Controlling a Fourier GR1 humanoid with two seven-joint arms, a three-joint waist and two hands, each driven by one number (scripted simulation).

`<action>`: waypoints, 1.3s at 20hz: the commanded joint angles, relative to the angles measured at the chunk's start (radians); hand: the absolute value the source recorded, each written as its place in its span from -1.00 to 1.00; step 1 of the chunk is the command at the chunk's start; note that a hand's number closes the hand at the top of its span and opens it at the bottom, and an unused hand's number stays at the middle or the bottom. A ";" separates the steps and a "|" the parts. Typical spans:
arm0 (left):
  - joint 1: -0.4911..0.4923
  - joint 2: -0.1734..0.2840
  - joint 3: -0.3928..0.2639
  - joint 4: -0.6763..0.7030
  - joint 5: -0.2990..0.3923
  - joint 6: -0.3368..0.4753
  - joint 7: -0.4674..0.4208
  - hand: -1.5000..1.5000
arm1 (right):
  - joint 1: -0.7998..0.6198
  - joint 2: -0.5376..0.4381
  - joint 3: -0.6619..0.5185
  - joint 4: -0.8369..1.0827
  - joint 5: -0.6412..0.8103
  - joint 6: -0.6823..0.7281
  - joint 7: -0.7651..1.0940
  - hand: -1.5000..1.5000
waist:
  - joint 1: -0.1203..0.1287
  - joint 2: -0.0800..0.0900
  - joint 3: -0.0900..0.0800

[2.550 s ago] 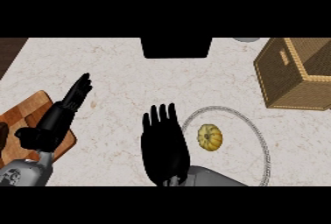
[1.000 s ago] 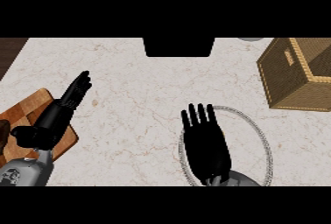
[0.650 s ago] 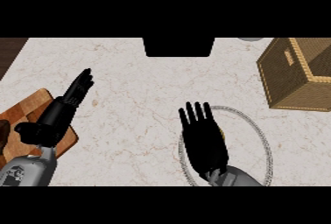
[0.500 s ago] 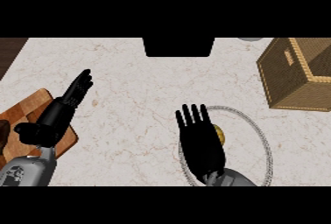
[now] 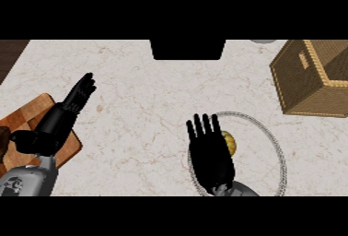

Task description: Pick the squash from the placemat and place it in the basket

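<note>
The squash (image 5: 229,143) on the placemat (image 5: 275,147) is partly covered by the right hand (image 5: 211,154), fingers straight, nothing grasped.

Even, bright light falls across the pale marbled surface (image 5: 156,92) in front of me, with no glare anywhere on it. I see almost no cast shadows; my right hand (image 5: 209,154) leaves none that I can make out. My black hands read as flat dark shapes with little shading. Edges look soft, straight lines stay straight
</note>
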State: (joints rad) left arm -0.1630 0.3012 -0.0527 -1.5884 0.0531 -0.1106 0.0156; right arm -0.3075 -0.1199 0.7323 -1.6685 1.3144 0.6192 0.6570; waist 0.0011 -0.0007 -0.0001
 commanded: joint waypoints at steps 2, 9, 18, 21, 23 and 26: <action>0.006 -0.032 0.009 -0.019 -0.021 -0.010 0.004 0.00 | -0.057 0.092 -0.013 0.134 0.062 -0.009 -0.011 -1.00 | 0.003 0.001 0.000; 0.024 -0.030 0.045 -0.034 -0.047 -0.032 0.016 0.00 | -0.015 -0.044 -0.112 0.107 0.067 -0.030 -0.145 -1.00 | 0.001 0.000 0.000; -0.002 -0.087 0.042 -0.010 -0.083 -0.041 0.013 0.00 | -0.023 0.013 -0.146 0.136 0.158 0.024 -0.129 -1.00 | -0.001 0.000 0.000; -0.033 -0.069 0.087 -0.002 -0.047 -0.085 0.040 0.00 | 0.003 0.073 -0.141 0.229 0.200 -0.054 -0.108 -1.00 | 0.000 0.000 0.000; 0.052 -0.101 0.040 -0.098 -0.068 -0.068 0.062 0.00 | 0.028 0.049 -0.161 0.250 0.188 -0.105 -0.136 -1.00 | 0.003 0.000 0.000; -0.067 -0.111 0.063 0.119 -0.130 -0.045 -0.061 0.00 | -0.019 0.078 -0.188 0.315 0.187 -0.084 -0.166 -1.00 | -0.002 0.002 0.000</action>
State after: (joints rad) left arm -0.1815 0.2155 0.0140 -1.5698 -0.0306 -0.1741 0.0154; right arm -0.2975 -0.0778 0.5670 -1.4092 1.4939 0.5295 0.5074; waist 0.0007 0.0000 0.0000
